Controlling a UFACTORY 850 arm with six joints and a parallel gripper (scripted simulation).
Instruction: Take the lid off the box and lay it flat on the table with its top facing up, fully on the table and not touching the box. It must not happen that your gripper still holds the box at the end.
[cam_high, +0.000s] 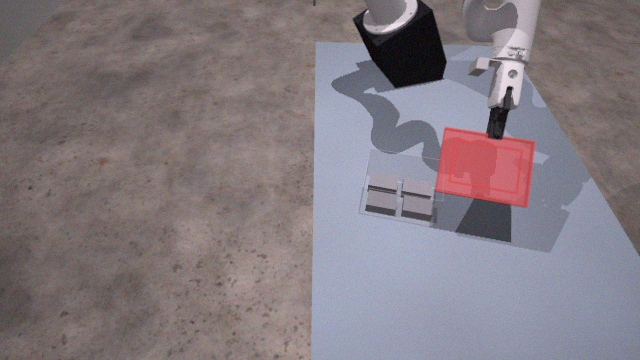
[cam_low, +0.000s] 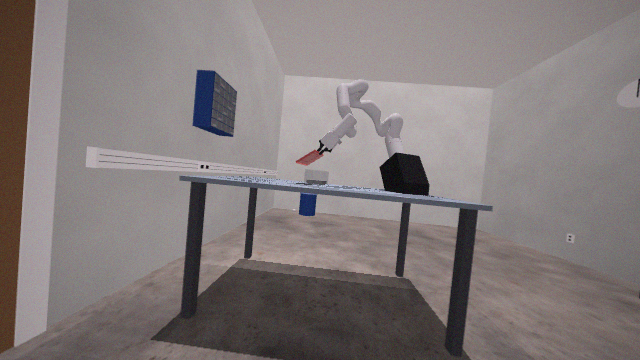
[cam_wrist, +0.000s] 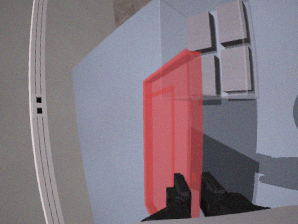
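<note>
My gripper (cam_high: 496, 133) (cam_low: 320, 149) (cam_wrist: 190, 188) is shut on the back edge of the red lid (cam_high: 484, 166) (cam_low: 310, 158) (cam_wrist: 169, 143). It holds the lid tilted in the air, above and to the right of the box. The clear box (cam_high: 392, 162) (cam_low: 316, 176) (cam_wrist: 200, 6) stands open on the grey-blue table (cam_high: 400, 290) (cam_low: 350, 191) (cam_wrist: 113, 129). Several grey blocks (cam_high: 382, 200) (cam_wrist: 233, 70) lie across its inside. In the top view the lid barely overlaps the box's right edge. The lid is clear of the table.
The arm's black base (cam_high: 400, 45) (cam_low: 404, 174) stands at the back of the table. The table's left edge runs close to the box. A blue cabinet (cam_low: 215, 102) and a white strip (cam_low: 150, 161) (cam_wrist: 40, 129) are on the wall. A blue bin (cam_low: 308, 205) stands behind the table.
</note>
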